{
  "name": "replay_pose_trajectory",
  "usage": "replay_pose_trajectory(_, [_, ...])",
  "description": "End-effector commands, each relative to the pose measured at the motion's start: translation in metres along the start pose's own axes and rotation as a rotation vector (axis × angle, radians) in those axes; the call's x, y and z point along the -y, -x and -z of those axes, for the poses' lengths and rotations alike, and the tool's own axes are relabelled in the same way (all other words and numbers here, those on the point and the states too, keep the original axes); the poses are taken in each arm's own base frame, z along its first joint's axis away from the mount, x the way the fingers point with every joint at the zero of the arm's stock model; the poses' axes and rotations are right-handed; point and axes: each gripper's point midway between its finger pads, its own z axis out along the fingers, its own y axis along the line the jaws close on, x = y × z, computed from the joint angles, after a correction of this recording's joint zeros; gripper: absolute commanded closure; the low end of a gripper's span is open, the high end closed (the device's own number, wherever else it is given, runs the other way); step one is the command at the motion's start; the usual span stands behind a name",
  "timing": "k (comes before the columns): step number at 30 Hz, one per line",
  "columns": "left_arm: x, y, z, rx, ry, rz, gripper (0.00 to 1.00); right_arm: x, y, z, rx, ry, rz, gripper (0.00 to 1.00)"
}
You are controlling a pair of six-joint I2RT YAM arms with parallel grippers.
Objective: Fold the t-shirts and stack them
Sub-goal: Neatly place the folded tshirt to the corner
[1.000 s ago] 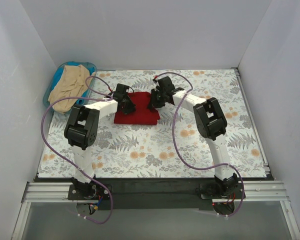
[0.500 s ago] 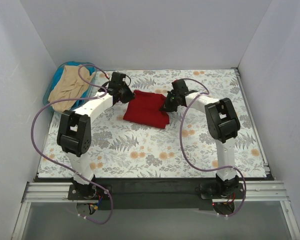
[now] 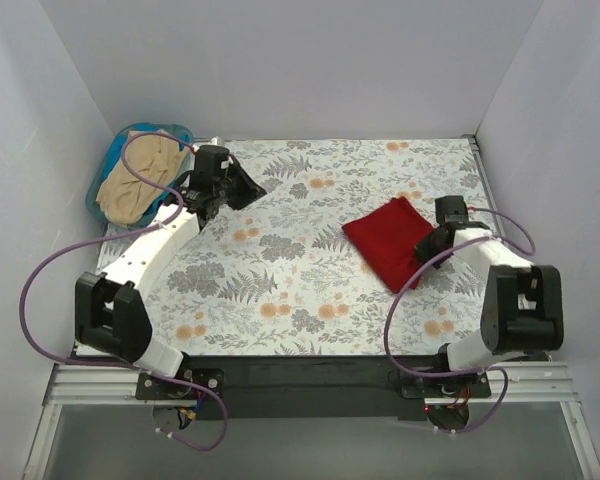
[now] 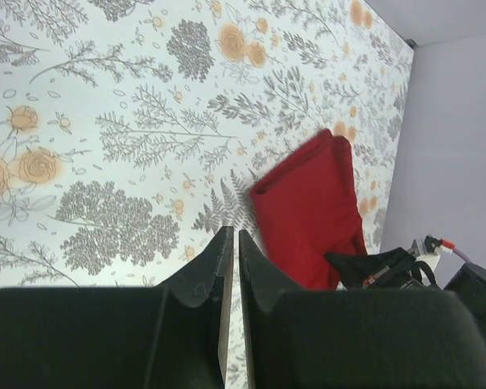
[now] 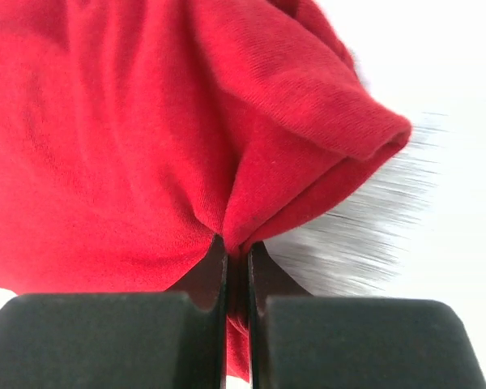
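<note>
The folded dark red t-shirt (image 3: 385, 240) lies on the right of the floral table. It also shows in the left wrist view (image 4: 308, 211) and fills the right wrist view (image 5: 146, 121). My right gripper (image 3: 427, 245) is shut on its right edge, with cloth pinched between the fingers (image 5: 237, 259). The beige t-shirt (image 3: 140, 175) lies crumpled in the blue basket (image 3: 110, 160) at the back left. My left gripper (image 3: 255, 187) is shut and empty, raised over the table just right of the basket; its jaws stand almost together (image 4: 233, 243).
The floral tablecloth (image 3: 280, 290) covers the table. White walls close in the left, back and right sides. Purple cables loop off both arms.
My right gripper has dragged the red t-shirt from the table's middle to the right side. My left gripper has let go of it and risen almost straight up.
</note>
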Motion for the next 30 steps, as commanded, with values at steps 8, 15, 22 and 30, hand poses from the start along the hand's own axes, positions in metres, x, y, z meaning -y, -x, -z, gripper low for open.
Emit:
replay_pose_trajectory(8, [0.009, -0.026, 0.045, -0.067, -0.11, -0.027, 0.94, 0.159, 0.008, 0.067, 0.236, -0.361, -0.302, 0.99])
replay_pose_trajectory(15, [0.013, -0.031, 0.046, -0.09, -0.142, -0.041, 0.93, 0.201, 0.022, 0.088, 0.318, -0.433, -0.387, 0.99])
replay_pose_trajectory(22, [0.012, -0.032, 0.045, -0.093, -0.146, -0.045, 0.93, 0.21, 0.011, 0.079, 0.202, -0.453, -0.405, 0.95])
replay_pose_trajectory(30, [0.01, -0.035, 0.044, -0.099, -0.145, -0.038, 0.93, 0.195, 0.04, 0.119, 0.237, -0.452, -0.306, 0.02])
